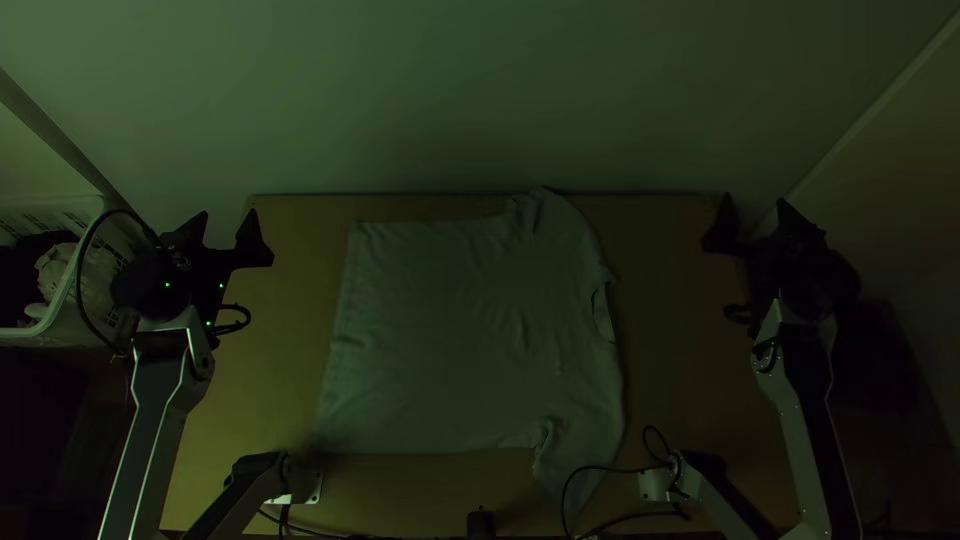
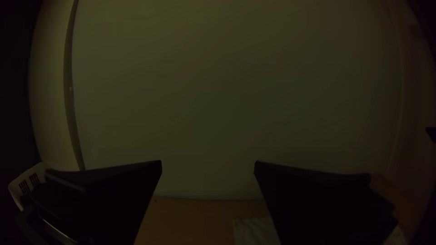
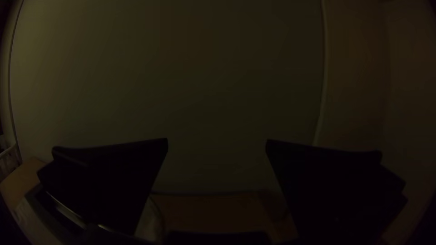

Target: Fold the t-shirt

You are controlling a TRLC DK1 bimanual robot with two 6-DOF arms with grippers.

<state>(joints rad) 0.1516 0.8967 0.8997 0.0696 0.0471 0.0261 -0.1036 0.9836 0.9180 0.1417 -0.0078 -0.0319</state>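
A light t-shirt point(image 1: 450, 340) lies spread on the table, its hem toward the left and its neck opening toward the right. One sleeve reaches the far table edge, the other points to the near edge, with small wrinkles near both. Left of the shirt, my left gripper point(image 1: 229, 222) stands open and apart from it. My right gripper point(image 1: 755, 205) is open too, to the right of the shirt. In the left wrist view, a shirt corner point(image 2: 254, 230) shows beyond the fingers of the left gripper point(image 2: 208, 162). The right gripper point(image 3: 217, 139) holds nothing between its fingers.
Bare wooden table point(image 1: 680, 300) lies between the shirt and the right gripper. A white basket point(image 1: 60, 335) with cloth in it stands at the far left. Black cables point(image 1: 610, 468) run along the near edge, by the lower sleeve. A wall point(image 1: 480, 100) rises behind the table.
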